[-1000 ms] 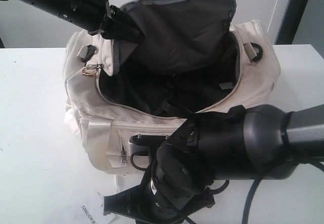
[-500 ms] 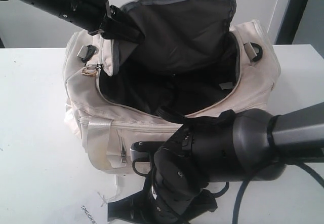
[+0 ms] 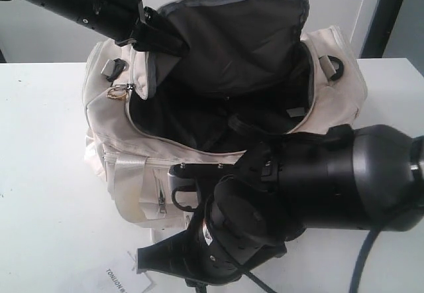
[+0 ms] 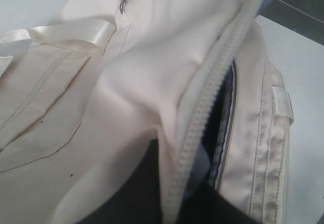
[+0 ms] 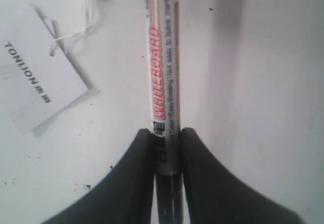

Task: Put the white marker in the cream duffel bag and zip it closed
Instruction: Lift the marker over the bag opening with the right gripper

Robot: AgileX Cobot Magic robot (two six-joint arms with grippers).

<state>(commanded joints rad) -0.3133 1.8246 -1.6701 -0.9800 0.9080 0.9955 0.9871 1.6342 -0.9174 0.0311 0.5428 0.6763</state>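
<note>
The cream duffel bag (image 3: 218, 101) stands open on the white table, its dark-lined flap (image 3: 232, 38) held up. My left gripper (image 3: 154, 33) is shut on the flap's zip edge (image 4: 200, 127) at the bag's back left. The white marker (image 5: 163, 77), with red WHITEBOARD printing, shows best in the right wrist view, pinched between the two fingers of my right gripper (image 5: 167, 148) near its black cap end, just over the table. In the exterior view my right gripper (image 3: 192, 266) sits low in front of the bag and hides most of the marker.
A white paper tag (image 5: 38, 79) with black print and string lies on the table (image 3: 46, 174) beside the marker, and shows again as the tag (image 3: 126, 278) at the front edge. The gold ring zip pull (image 3: 119, 92) hangs at the bag's left end.
My right arm has shifted in front of the bag, its wrist swinging toward the camera and rising slightly. The left arm and the raised flap have stayed put.
</note>
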